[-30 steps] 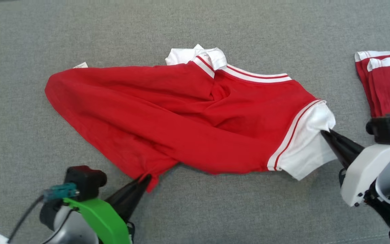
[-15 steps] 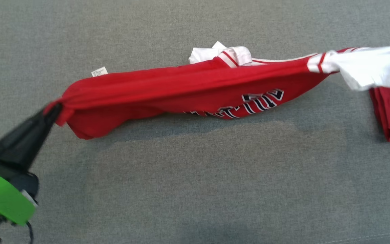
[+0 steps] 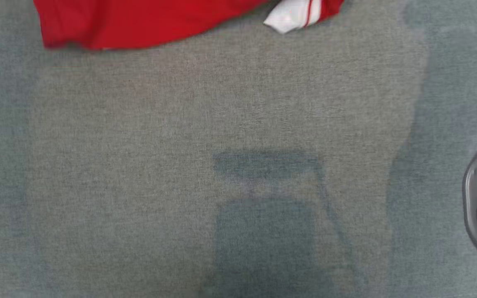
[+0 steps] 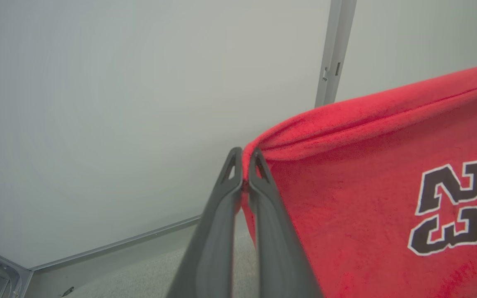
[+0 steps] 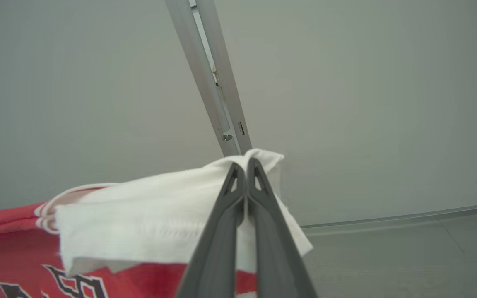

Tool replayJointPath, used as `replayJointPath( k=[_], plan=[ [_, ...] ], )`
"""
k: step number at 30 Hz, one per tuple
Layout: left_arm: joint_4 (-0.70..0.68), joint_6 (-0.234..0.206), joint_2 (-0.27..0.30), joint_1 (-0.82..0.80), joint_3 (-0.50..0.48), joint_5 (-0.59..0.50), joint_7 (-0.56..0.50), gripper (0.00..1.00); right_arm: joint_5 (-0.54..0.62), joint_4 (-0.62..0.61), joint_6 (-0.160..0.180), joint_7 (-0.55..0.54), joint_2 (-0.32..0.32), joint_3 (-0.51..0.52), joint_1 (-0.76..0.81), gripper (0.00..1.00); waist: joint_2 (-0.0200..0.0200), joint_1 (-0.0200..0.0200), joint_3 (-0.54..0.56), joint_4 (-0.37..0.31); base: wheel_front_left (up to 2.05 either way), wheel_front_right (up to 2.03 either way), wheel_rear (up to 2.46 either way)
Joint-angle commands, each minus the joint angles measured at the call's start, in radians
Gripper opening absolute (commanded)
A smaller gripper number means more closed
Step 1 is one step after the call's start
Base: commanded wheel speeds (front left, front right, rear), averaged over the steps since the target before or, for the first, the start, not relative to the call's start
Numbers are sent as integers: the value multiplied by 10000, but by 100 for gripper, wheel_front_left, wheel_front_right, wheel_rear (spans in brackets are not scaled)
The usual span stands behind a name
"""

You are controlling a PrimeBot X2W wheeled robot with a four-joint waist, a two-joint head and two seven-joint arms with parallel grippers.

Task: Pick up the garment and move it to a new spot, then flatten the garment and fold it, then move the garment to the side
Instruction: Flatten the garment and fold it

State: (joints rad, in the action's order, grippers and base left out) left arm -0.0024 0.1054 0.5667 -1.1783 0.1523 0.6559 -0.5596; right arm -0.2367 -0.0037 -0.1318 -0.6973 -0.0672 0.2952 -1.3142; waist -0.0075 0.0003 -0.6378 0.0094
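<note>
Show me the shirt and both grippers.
shirt (image 4: 346, 207), left wrist view, red front by the number.
left gripper (image 4: 245, 155), left wrist view, between fingertips pinching red cloth.
right gripper (image 5: 244, 165), right wrist view, between fingertips pinching white sleeve.

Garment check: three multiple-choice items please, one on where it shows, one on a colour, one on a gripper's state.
1. In the head view, the garment shows: A) along the top edge; B) at the bottom centre; C) in the lower right corner.
2. The cloth that the right gripper pinches is: A) red; B) white; C) black.
3. The left gripper is: A) wide open; B) shut on nothing; C) shut on the garment's red edge.
Answers: 1 A, red cloth crosses the top edge; 2 B, white fabric is caught in it; 3 C, red fabric bunches between its closed jaws.
</note>
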Motion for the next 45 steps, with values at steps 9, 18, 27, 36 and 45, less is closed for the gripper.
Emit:
replayJointPath(
  k=[9, 18, 27, 36, 45],
  plan=[
    [4553, 248, -706, -4463, 1555, -1710, 4434, 0, 175, 3787, 15, 3442, 134, -494, -4232, 0, 75, -3, -1438, 472, 0, 0, 0],
    [5490, 244, 291, -2613, 3680, -443, 6373, 0, -688, 4263, 10, 4613, 150, -1852, -1129, 0, 75, -3, -656, -208, 0, 0, 0],
    [4914, 240, 1087, 2511, 4012, 1396, 8088, 0, -1827, 1999, 21, 5138, -3, -1861, 5114, 0, 75, -3, 794, -332, 0, 0, 0],
    [2701, -611, 917, 7006, 3205, 1609, 8247, 0, -2301, -1650, 24, 4076, -65, -1286, 10462, 0, 75, -3, 2357, -214, 0, 0, 0],
    [740, -1833, 373, 10899, 2371, 919, 8252, 0, -2349, -2446, 27, 3990, -12, -1019, 13756, 0, 75, -3, 3139, -275, 0, 0, 0]
  ],
)
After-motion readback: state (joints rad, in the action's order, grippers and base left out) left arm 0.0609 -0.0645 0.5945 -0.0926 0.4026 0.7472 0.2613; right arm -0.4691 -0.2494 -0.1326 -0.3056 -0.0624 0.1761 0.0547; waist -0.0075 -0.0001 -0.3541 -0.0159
